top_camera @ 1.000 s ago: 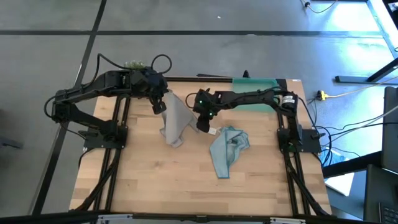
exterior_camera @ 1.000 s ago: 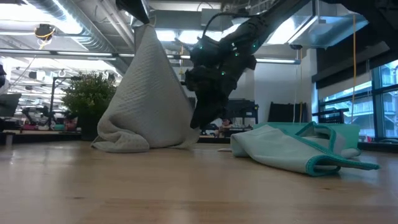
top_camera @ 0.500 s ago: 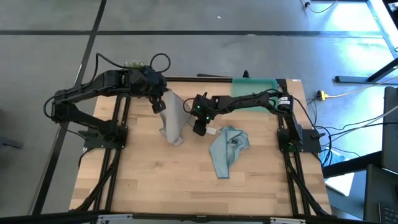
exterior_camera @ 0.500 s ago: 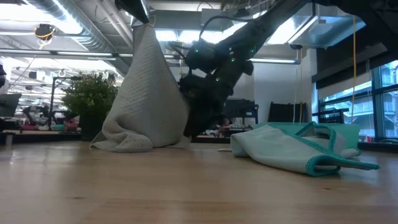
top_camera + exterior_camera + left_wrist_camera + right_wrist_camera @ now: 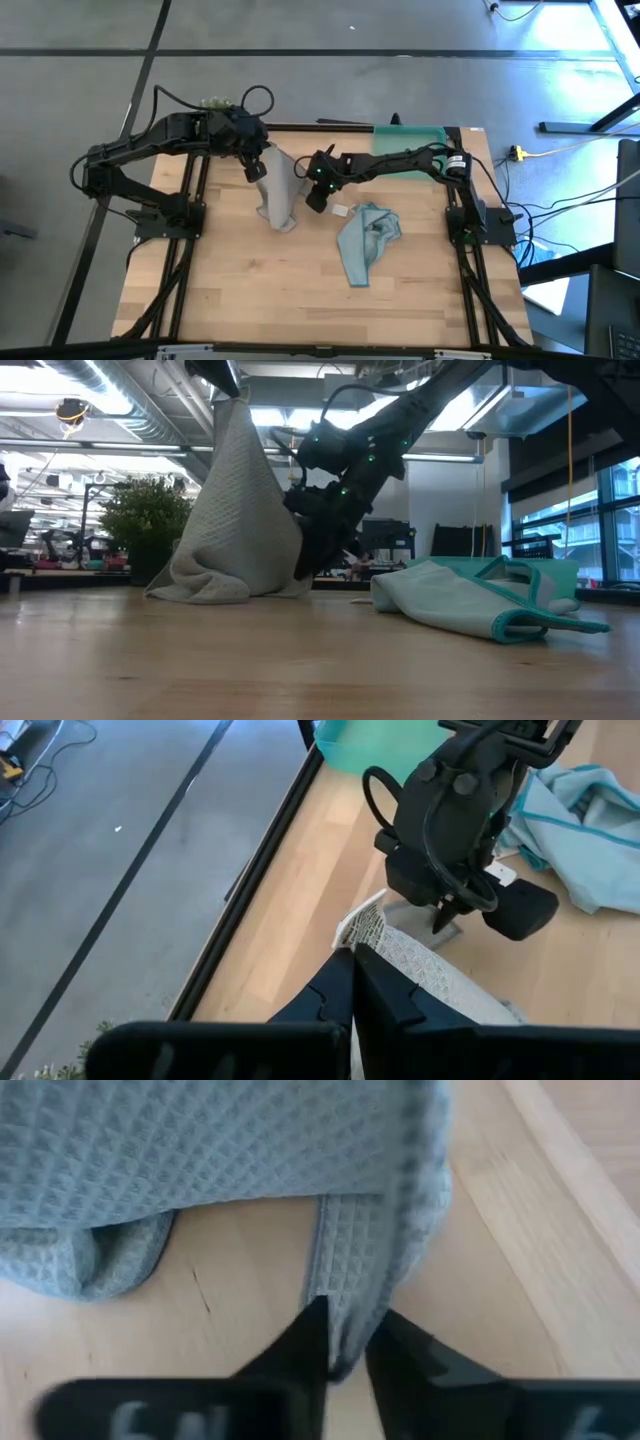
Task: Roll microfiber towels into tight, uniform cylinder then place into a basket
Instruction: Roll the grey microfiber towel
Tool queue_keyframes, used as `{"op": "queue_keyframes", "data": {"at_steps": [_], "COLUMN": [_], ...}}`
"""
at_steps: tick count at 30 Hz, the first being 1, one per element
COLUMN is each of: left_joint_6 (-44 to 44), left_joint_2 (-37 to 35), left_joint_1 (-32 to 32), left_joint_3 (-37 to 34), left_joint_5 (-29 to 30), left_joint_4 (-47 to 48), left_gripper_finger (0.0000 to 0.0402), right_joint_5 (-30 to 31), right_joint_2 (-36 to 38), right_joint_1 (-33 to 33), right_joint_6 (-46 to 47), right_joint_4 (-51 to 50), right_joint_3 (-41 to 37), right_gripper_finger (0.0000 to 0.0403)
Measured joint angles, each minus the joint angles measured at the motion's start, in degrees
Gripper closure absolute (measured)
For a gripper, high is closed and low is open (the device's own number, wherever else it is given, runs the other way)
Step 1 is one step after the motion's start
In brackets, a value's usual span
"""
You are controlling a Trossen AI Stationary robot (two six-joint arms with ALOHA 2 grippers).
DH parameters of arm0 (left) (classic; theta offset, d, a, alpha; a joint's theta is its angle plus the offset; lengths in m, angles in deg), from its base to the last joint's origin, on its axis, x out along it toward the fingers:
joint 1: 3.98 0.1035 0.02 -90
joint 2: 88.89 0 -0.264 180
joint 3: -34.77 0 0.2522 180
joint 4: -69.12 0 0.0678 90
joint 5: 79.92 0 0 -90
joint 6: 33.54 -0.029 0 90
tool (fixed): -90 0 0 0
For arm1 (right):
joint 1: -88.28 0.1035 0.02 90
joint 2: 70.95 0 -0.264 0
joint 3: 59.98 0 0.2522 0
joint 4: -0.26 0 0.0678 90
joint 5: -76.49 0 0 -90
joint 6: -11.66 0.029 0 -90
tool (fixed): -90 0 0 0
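Left gripper (image 5: 257,168): your fingers are clamped together, raised above the table.
Right gripper (image 5: 312,200): your arm reaches across, fingers low and nearly closed.

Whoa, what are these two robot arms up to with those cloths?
The left hand is shut on a corner of the grey-blue towel, holding it up so that its lower part bunches on the table. The right hand is pinching a lower edge of that towel. The light blue towel lies crumpled nearby, and the teal basket waits at the table's far edge.
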Motion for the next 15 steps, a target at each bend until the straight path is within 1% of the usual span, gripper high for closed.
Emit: {"op": "queue_keyframes", "data": {"at_steps": [2,3,4,7,9,11,15], "left_joint_6": [0.0,0.0,0.04,0.19,1.73,3.22,7.05], "left_joint_2": [0.0,0.0,0.0,0.0,0.05,0.09,0.55], "left_joint_1": [-0.02,-0.02,-0.01,-0.02,0.04,0.52,1.52], "left_joint_3": [0.0,0.0,0.0,0.0,0.4,2.28,6.47], "left_joint_5": [0.0,0.0,0.0,0.01,0.22,1.2,3.99], "left_joint_4": [0.0,0.0,0.0,0.02,0.74,2.76,8.45], "left_gripper_finger": [0.0401,0.0401,0.0401,0.0401,0.0401,0.0402,0.0401], "right_joint_5": [-0.01,-0.04,-0.44,-4.42,-5.21,-4.98,-2.45], "right_joint_2": [0.0,0.0,0.0,2.1,4.28,6.59,10.03], "right_joint_1": [-0.09,-0.21,-0.43,-1.98,-3.09,-4.06,-5.35], "right_joint_6": [-1.42,-2.43,-2.83,-5.49,-7.55,-10.31,-14.64], "right_joint_4": [0.18,0.15,0.11,-2.55,-5.64,-9.78,-17.48], "right_joint_3": [0.0,0.0,0.0,0.31,1.93,3.67,8.1], "right_gripper_finger": [0.0386,0.0392,0.0392,0.0397,0.0397,0.0399,0.04]}}
